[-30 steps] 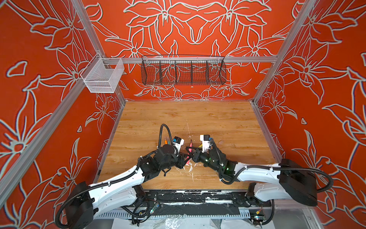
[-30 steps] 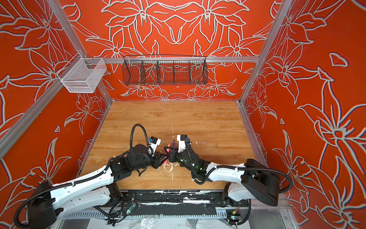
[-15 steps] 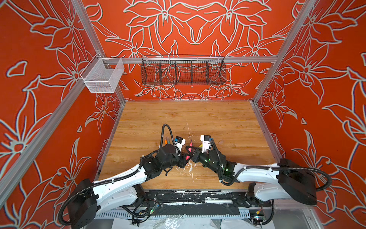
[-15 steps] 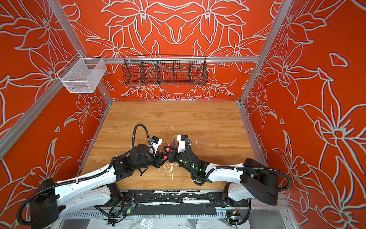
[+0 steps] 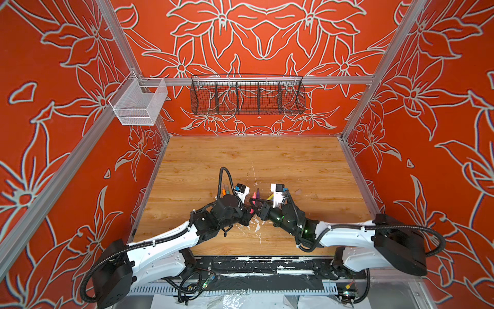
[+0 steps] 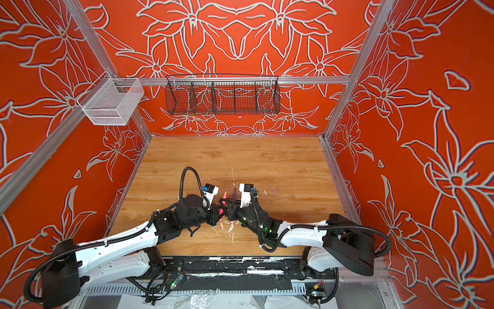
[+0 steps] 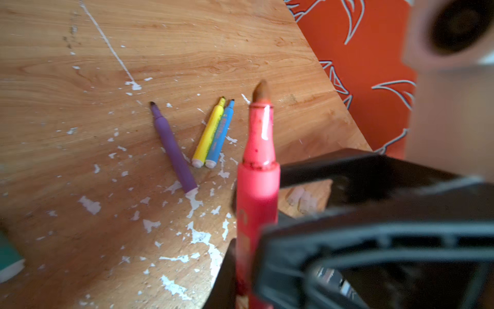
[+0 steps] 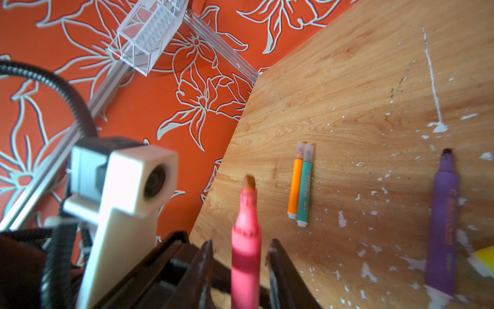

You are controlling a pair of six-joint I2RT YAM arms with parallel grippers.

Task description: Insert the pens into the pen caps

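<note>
While the left gripper clamps the pink-red pen, the right gripper has its jaws spread, flanking the barrel without touching.

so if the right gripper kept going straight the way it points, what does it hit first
Likely the wooden table, beside the capped orange pen and green pen. The pink-red pen sits between the right gripper's open jaws, along that line; depth is unclear.

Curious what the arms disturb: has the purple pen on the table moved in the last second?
No. The purple pen lies close by the white paint streak, as before.
</note>
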